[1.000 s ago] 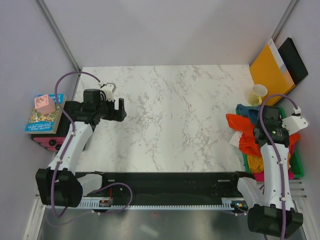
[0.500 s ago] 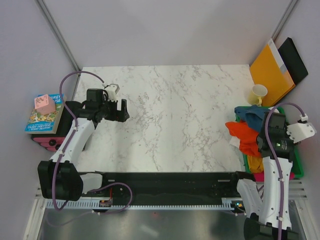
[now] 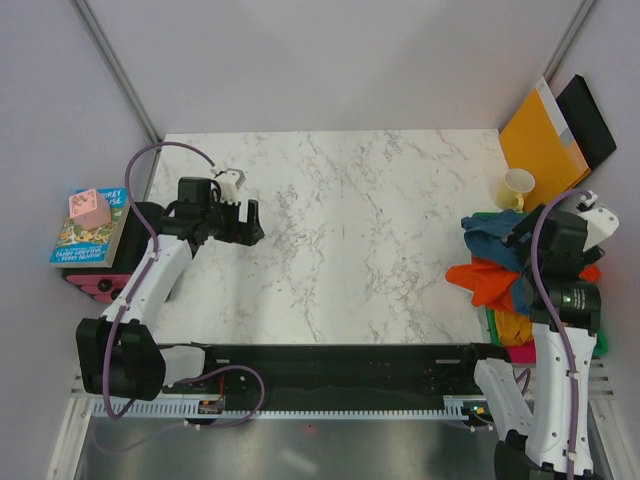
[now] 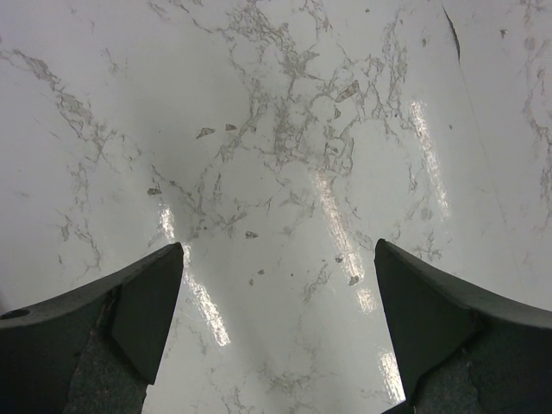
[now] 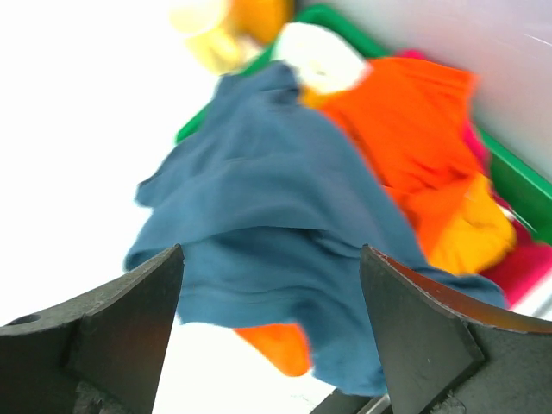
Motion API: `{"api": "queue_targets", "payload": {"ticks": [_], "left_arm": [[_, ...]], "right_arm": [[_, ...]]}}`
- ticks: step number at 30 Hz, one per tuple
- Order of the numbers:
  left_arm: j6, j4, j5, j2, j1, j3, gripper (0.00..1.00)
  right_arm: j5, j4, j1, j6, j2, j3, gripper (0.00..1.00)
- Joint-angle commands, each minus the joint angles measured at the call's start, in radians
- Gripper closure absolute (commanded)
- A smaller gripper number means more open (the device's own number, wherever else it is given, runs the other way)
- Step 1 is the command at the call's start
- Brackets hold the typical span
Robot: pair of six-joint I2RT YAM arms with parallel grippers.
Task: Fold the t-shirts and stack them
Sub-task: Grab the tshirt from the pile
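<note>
Nearest us, the right arm (image 3: 550, 370) reaches up along the right edge of the bench (image 3: 380, 230), and the right jaws stand wide open over the pile, gripping nothing. In the wrist view the teal shirt (image 5: 276, 216) lies rumpled beyond the two fingers (image 5: 103, 328), touching neither as far as we can tell. We judge this to be either a let-go or the set-up for a fresh pinch, since the shirt is crumpled and draped over the corner of the green bin (image 3: 597, 335), not spread for folding. Beside and under it the orange shirt (image 3: 482, 282) spills over the bin's rim onto the bench, with the yellow shirt (image 3: 510, 325) and a strip of pink shirt (image 5: 522, 263) lower in the bin. The tees are tangled, so we expect that lifting one may drag another along. Across the bench, well apart, the left jaws are also open and empty, hovering over the marble near the left edge, seemingly placed to take a corner once a shirt is laid out. Nothing is folded or stacked yet. Farther back, a mug (image 3: 518, 186) sits just beyond the teal shirt, near enough that a swung sleeve could catch it. Behind it an orange envelope (image 3: 543, 140) leans at the wall. Off the bench at the left, books (image 3: 88, 240) carry a pink block (image 3: 88, 207).
</note>
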Motion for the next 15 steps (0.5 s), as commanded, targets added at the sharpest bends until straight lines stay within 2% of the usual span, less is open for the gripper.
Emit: {"api": "queue_targets", "payload": {"ticks": [1, 4, 8, 11, 15], "left_arm": [[0.003, 0.019, 0.029, -0.005, -0.008, 0.033, 0.0], [-0.002, 0.022, 0.028, -0.006, -0.011, 0.027, 0.0], [0.006, 0.022, 0.017, -0.022, -0.013, 0.012, 0.0], [0.023, 0.022, 0.005, -0.038, -0.013, -0.007, 0.0], [0.032, 0.016, -0.015, -0.061, -0.013, -0.028, 0.01]], "right_arm": [[-0.187, 0.064, 0.054, -0.139, 0.077, 0.059, 0.1], [-0.19, 0.061, 0.092, -0.162, 0.136, 0.054, 0.12], [-0.124, 0.065, 0.161, -0.222, 0.209, 0.065, 0.2], [-0.034, 0.061, 0.258, -0.263, 0.275, 0.106, 0.2], [0.058, 0.065, 0.315, -0.276, 0.346, 0.151, 0.19]]}}
